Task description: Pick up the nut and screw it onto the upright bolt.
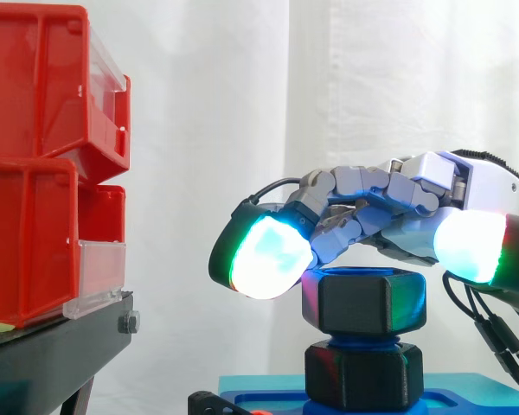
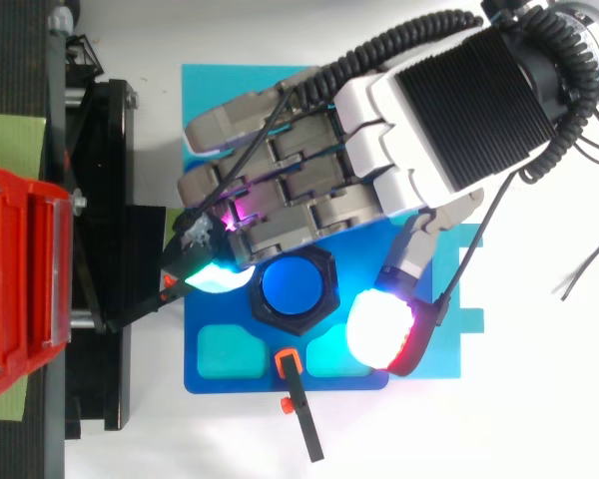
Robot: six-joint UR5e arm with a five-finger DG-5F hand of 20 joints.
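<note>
The nut (image 1: 363,303) sits on top of the bolt (image 2: 293,289). From above, the bolt's blue end shows right through the middle of the nut, and from the side the nut looks level, a bit above the black hex base (image 1: 363,376) at the bolt's foot. So the pickup looks done and this is probably the threading part.

The hand (image 2: 399,130) arches over the bolt with its fingers curled round the nut. One glowing fingertip (image 1: 268,255) is up against the nut on the side of the bolt facing the red bins (image 1: 35,173), and the thumb pad (image 2: 379,329) is on the opposite side, touching or nearly so.

What could go wrong:
- Both pads look like they're riding high on the nut, near its top edge. If they slip over the corners, the hand turns and the nut doesn't.
- Uneven squeeze from finger vs thumb could tip the nut and cross-thread it, and then it jams.
- It can't be very far down the bolt, so letting go to re-grip might knock it off onto the blue plate (image 2: 210,374).
</note>
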